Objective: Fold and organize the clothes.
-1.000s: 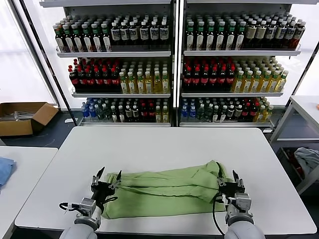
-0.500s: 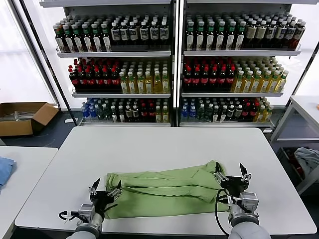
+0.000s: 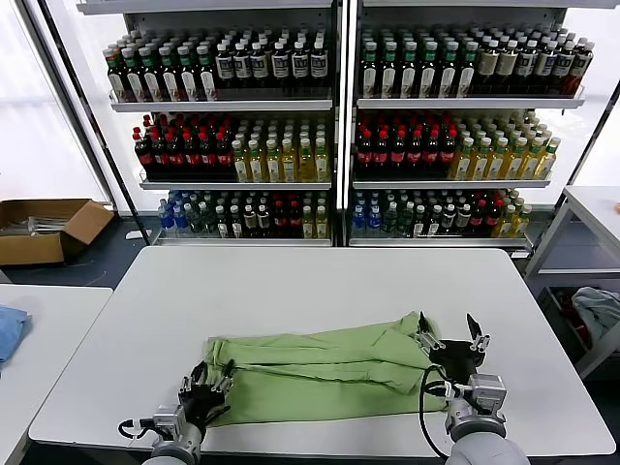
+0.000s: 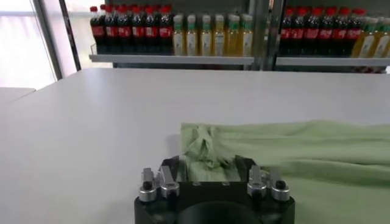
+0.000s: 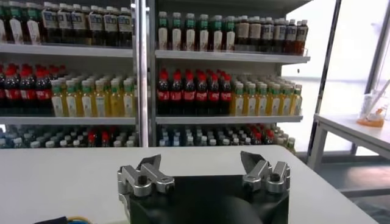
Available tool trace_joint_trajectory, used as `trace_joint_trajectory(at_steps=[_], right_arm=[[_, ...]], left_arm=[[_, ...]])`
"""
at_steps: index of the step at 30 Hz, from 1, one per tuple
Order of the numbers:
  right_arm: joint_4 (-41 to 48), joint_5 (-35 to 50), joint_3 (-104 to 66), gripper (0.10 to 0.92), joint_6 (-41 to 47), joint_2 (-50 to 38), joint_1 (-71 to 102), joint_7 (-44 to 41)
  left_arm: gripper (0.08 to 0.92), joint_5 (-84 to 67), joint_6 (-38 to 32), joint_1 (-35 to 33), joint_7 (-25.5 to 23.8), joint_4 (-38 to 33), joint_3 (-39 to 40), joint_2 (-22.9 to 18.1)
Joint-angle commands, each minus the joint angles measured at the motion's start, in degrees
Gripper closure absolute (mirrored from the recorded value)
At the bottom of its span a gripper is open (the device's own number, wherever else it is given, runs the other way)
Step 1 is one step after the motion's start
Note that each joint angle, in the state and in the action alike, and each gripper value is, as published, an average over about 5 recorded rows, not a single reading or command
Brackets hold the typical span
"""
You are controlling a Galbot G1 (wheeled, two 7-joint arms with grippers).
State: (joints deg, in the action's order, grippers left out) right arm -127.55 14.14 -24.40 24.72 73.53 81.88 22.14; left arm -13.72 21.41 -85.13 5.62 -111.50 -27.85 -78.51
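Now only the right gripper has backed off the polo shirt [image 3: 320, 373]: right gripper [image 3: 451, 336] spread wide beside its right end, empty; left gripper [image 3: 208, 383] narrowing over its left corner, likely beginning the next fold.

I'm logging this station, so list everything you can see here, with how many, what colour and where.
polo shirt: one, light green, folded lengthwise into a band across the near half of the table.
table: one, white, in front of the robot.
side table: one, white, to the left.
blue cloth: one, on the side table's left edge.
cardboard box: one, brown, on the floor far left.
pale cloth: one, bluish-grey, under the table at far right.
bottles: many; dark, red, yellow and green, on the shelves behind.
left gripper: one, black, jaws around the shirt's left end.
right gripper: one, black, jaws open, by the shirt's right end.
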Motion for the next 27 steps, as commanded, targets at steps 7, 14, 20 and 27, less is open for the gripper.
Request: trace_joint_trajectory(at_steps=[7,14,20,27], right_arm=[[-0.4,0.0,-0.1,0.203,0.1,0.0,-0.8,0.1],[-0.4,0.0,0.0,0.203,0.4,-0.2,-1.6,0.3],[-0.3,0.0,0.3,0.203,0.7,-0.4,-2.2,0.3],[0.2,0.0,1.4,0.203,0.9,0.1,-3.1,0.6]], left_arm=[[0.626,-2.6,-0.3,-0.1,-0.1,1.7,-0.4,-0.3],[0.833,-0.7,-2.6,2.2,1.1,2.3,-4.7,1.8],[0.902,-3.0,-3.6,5.9,1.2,3.8,-17.3,12.9],[0.902,-4.3,-5.5,8.6,-0.7,13.5,-31.7,30.5]])
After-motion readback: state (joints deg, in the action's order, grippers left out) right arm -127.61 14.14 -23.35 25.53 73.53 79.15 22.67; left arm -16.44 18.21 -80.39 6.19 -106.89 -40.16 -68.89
